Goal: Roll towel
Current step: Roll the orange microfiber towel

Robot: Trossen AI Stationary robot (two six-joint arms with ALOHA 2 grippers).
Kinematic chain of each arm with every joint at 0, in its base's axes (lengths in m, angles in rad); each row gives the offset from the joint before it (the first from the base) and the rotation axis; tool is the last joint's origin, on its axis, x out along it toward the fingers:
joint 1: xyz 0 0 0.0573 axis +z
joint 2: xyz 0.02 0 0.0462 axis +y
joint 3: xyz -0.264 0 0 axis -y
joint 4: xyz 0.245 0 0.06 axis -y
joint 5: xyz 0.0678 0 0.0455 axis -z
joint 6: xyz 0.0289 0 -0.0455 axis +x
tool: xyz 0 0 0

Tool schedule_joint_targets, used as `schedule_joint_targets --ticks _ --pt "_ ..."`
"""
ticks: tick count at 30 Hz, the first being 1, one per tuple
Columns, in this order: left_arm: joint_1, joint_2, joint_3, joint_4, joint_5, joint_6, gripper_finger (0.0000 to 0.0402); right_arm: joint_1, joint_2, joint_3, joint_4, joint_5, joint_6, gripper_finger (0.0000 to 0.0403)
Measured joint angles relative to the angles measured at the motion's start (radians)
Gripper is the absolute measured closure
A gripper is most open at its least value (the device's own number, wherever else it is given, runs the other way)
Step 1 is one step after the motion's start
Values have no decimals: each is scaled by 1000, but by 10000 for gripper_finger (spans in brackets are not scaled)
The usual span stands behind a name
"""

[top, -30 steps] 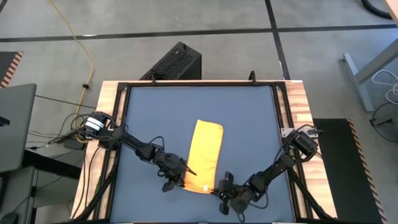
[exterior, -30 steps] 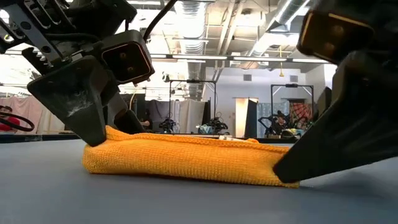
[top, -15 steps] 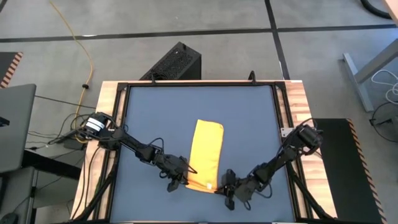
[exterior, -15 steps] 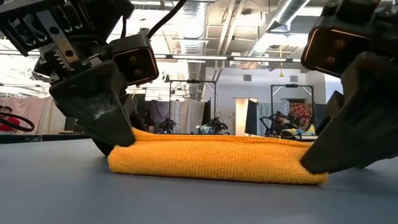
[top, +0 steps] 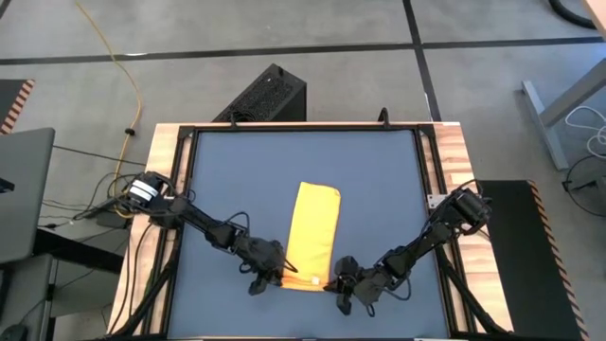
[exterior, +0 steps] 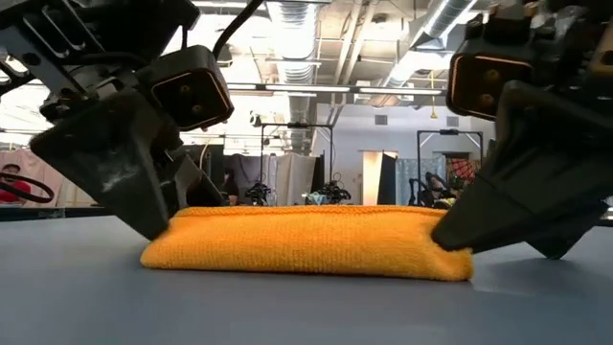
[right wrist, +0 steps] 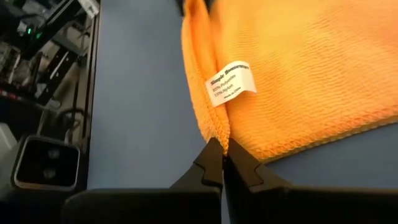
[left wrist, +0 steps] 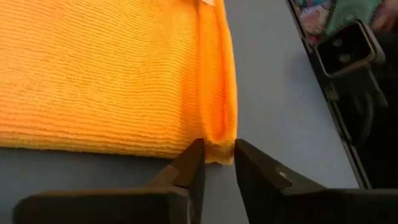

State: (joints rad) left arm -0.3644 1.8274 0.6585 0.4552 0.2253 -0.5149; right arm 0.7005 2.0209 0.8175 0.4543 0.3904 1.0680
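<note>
The dark blue surface (top: 227, 180) fills the frame of the rig, and on it, a little toward the robot from centre, lies the yellow towel (top: 312, 232), folded into a long narrow strip. Its long axis runs away from the robot toward the far edge, and the near short end shows a first turn of roll, a rounded ridge across the strip in the low view. Both arms reach in to that near end, one at each corner, so neither is nearer than the other.

The left hand (left wrist: 216, 163) sits at the near left corner, its two fingers a narrow gap apart with the rolled hem between the tips; whether it grips or has just let go I cannot tell. The right hand (right wrist: 221, 163) is at the near right corner, fingers pinched together on the towel's edge just below the small white tag (right wrist: 231, 82).

The rest of the strip lies flat ahead of both hands, so the roll, as I judge it, has to travel along the long axis, away from the robot, with both corners kept level
</note>
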Motion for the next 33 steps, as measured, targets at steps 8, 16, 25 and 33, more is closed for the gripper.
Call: schedule_joint_targets --ticks 8,16,25,33 --pt "17 -47 -3 -36 104 59 304 -3 0 27 -23 1 66 385" --pt "16 -155 -4 -180 -6 134 303 -4 0 45 -65 -20 117 384" --pt "10 -287 -2 -267 -116 208 303 -19 0 47 -76 -47 122 384" --pt "-62 -232 -1 -167 -189 340 303 -23 0 47 -76 -52 123 384"
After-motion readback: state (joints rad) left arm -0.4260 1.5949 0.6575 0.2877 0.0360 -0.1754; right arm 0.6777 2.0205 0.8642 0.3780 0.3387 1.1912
